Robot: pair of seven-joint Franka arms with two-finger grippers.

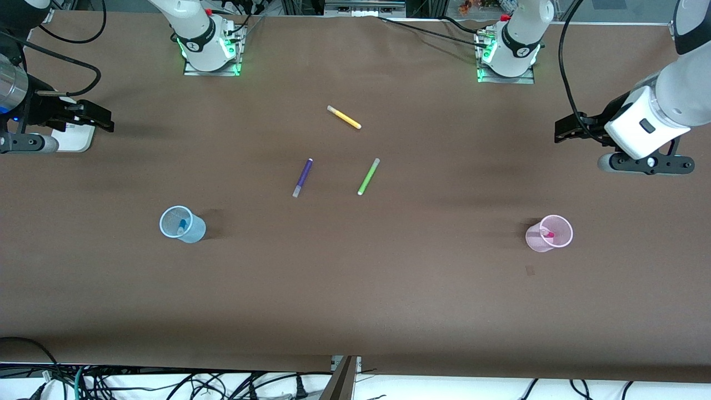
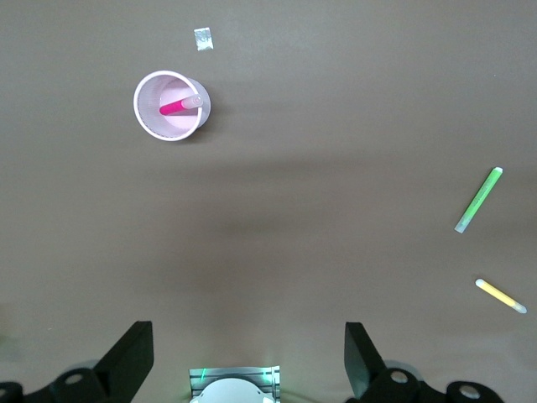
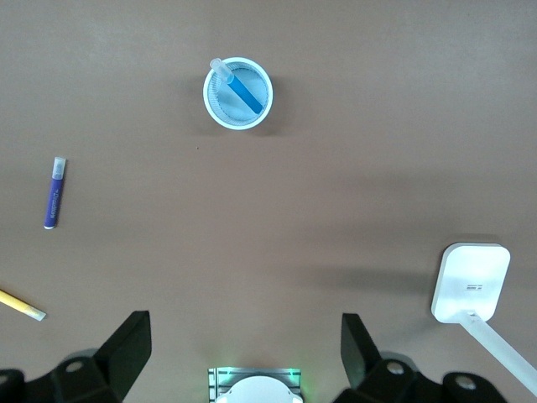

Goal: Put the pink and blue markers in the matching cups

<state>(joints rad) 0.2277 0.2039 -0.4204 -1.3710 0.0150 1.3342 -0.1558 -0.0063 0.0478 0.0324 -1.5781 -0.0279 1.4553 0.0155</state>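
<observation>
Table (image 1: 355, 289): brown cover; I see cups toward each end and loose markers near the middle.
Left gripper (image 1: 561, 133): fingers (image 2: 130, 361) spread wide, nothing between them; it hangs over bare table at the left arm's end. Arm moves.
Right gripper (image 1: 103, 119): fingers (image 3: 126, 353) released and empty, over the right arm's end of the table, a white stand (image 3: 471, 281) beside it. Arm waits.
Pink cup (image 1: 549, 233): upright, left arm's end.
Blue cup (image 1: 181, 224): upright, right arm's end.
Pink marker (image 2: 180, 105): leans inside the pink cup.
Blue marker (image 3: 242, 86): leans inside the blue cup, pale end at the rim.
Purple marker (image 1: 303, 178): flat on the table, mid-table.
Green marker (image 1: 368, 176): flat, beside the purple one.
Yellow marker (image 1: 344, 117): flat, farther from the front camera than those two.
</observation>
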